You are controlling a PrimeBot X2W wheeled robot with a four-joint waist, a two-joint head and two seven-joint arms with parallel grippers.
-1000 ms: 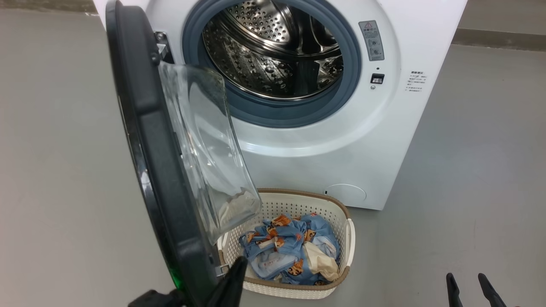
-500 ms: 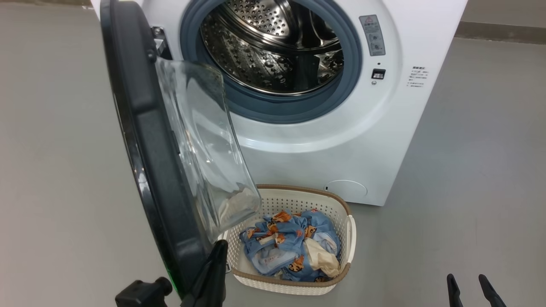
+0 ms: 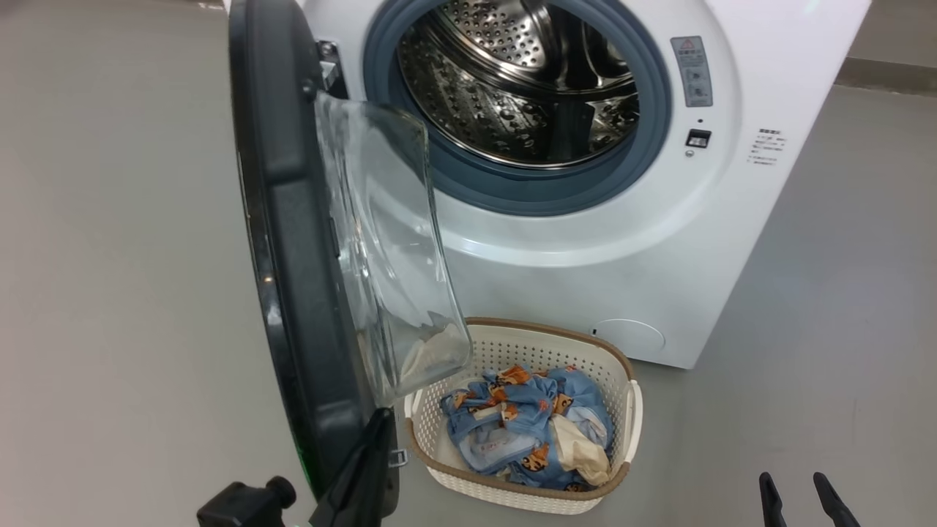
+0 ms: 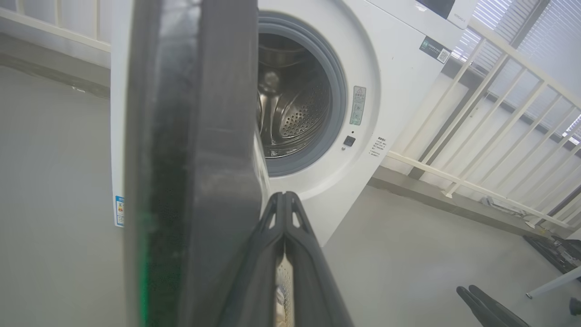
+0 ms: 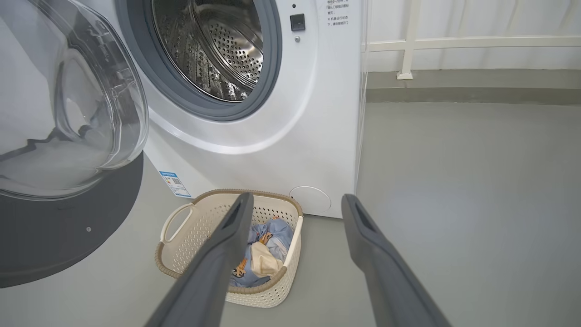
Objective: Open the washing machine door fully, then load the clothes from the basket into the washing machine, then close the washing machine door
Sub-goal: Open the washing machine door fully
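The white washing machine (image 3: 585, 278) stands with its steel drum (image 3: 527, 95) exposed. Its door (image 3: 293, 256) hangs edge-on at the left, the glass bowl (image 5: 68, 113) bulging toward the machine. My left gripper (image 3: 377, 432) is shut, its fingers lying against the inner side of the door's lower edge (image 4: 195, 136). On the floor below the opening sits the cream basket (image 3: 512, 351) with the blue tiger-print clothes (image 3: 512, 424) and a cream cloth piece inside. My right gripper (image 3: 793, 487) hovers open and empty at the lower right, off to the right of the basket (image 5: 177, 263).
Grey floor stretches left and right of the machine. A white railing (image 4: 476, 113) and a low kerb run behind and to its right. A blue label sticker (image 5: 174, 184) sits low on the machine's front. Dark equipment (image 4: 558, 250) lies at the far right.
The head camera has turned, so the whole scene sits further right. The left gripper has shifted left relative to the basket with the door's lower edge, and the door stands slightly wider. The right gripper is unchanged.
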